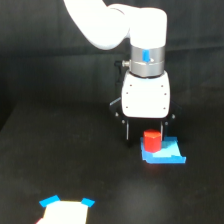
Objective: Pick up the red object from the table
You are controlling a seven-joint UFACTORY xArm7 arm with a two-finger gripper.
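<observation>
The red object [152, 141] is a small red-orange stubby block standing on the black table [60, 155], against or on a flat blue piece [165, 153], at the exterior view's right of centre. My gripper [147, 138] hangs straight down from the white arm, right over the block. Its dark fingers [127, 132] blend into the dark background. The left finger stands clearly apart from the block's left side, and the right finger is barely visible. The jaws look open around the block, with no grip showing.
A pale flat object with blue corners [65, 210] lies at the front edge on the exterior view's left. A black curtain [40, 75] closes off the back.
</observation>
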